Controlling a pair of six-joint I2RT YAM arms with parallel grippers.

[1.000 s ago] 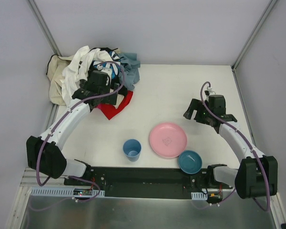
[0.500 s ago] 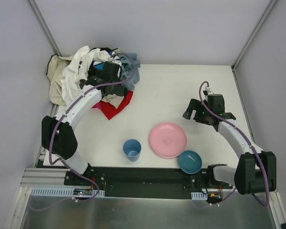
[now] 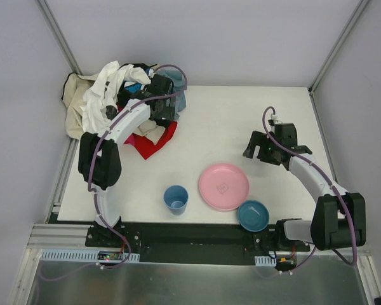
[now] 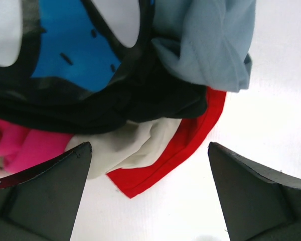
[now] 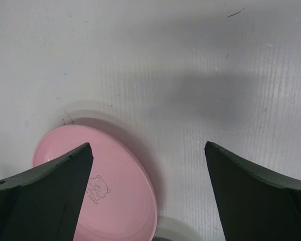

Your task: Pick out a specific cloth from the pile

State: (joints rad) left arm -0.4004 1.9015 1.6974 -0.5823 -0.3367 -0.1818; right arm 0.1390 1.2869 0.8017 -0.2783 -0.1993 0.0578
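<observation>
the left gripper (image 4: 148,146) hangs wide open and empty over the pile (image 3: 98,95). the cloth (image 4: 188,143), red, peeks out at the pile's 5 o'clock edge, under black and cream. best pinch only that bare hem. the right gripper (image 5: 148,145) gapes empty at 3 o'clock.
</observation>
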